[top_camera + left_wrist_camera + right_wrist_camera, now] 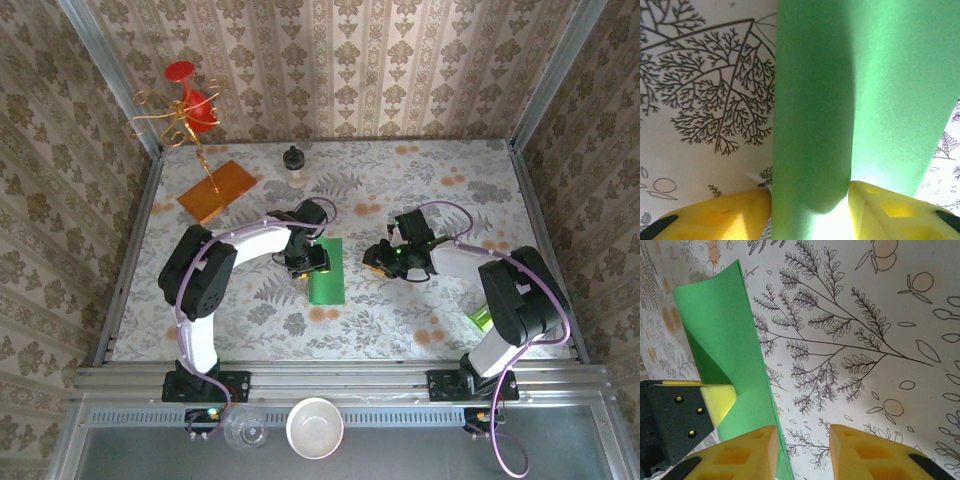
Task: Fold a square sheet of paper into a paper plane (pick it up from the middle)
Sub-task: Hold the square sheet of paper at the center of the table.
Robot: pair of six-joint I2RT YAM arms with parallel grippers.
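Between the yellow fingers (715, 220) of the left gripper (810, 202) runs a loose curl of the square sheet of paper (865, 100). The jaws stand apart on either side of it, but the view is so close that I cannot tell whether they truly pinch the curl or only flank it. From the right wrist, one of those fingers is seen on top of the sheet beside a raised flap, while the rest of the green sheet lies flat on the patterned table (880, 330). The right gripper (802, 440) sits low just beside the sheet's long edge, its jaws spread with nothing between them. From above, the sheet is a narrow rectangle between the two arms, with the left claw at its left edge. The step looks like a lengthwise fold. To do it well, pin the flat layer with the right claw, carry the flap across until the edges meet, then press along the crease.
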